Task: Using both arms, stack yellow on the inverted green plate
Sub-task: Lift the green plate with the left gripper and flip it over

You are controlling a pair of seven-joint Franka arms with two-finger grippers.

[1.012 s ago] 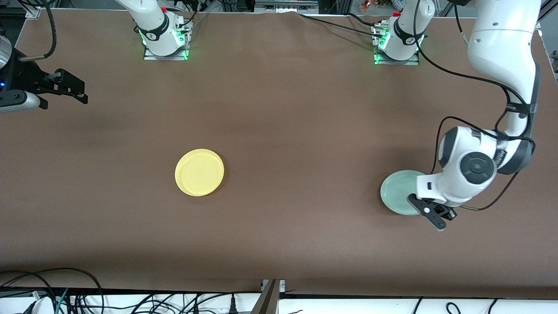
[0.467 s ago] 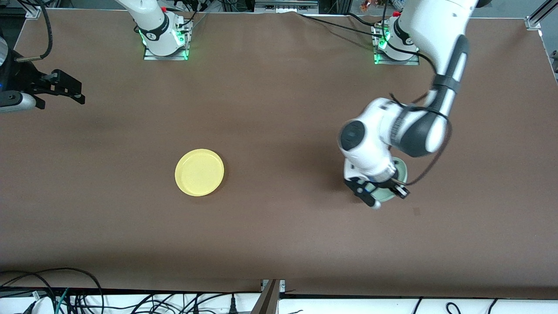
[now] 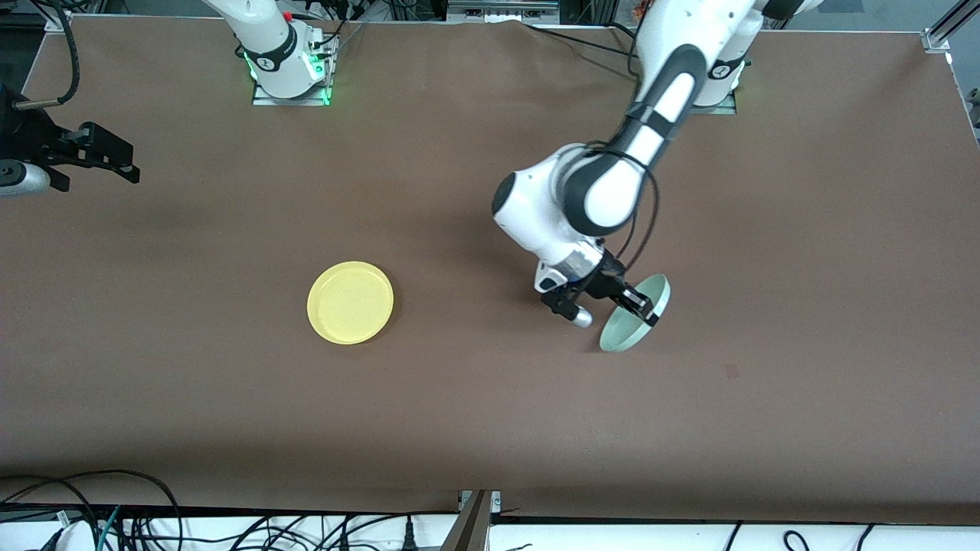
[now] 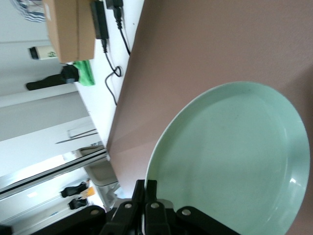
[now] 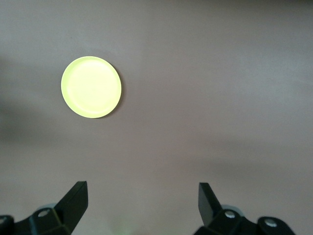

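Observation:
The yellow plate lies rim up on the brown table, toward the right arm's end; it also shows in the right wrist view. My left gripper is shut on the rim of the pale green plate and holds it tilted on edge above the middle of the table. In the left wrist view the green plate takes up much of the right side, its rim pinched between the black fingers. My right gripper is open and empty, waiting high at the right arm's end of the table.
The arm bases stand along the table's edge farthest from the front camera. Cables lie off the table's near edge. A small dark mark is on the table near the green plate.
My left arm has lifted the green plate, carried it toward the middle of the table and turned it up on edge. The right gripper has barely drifted.

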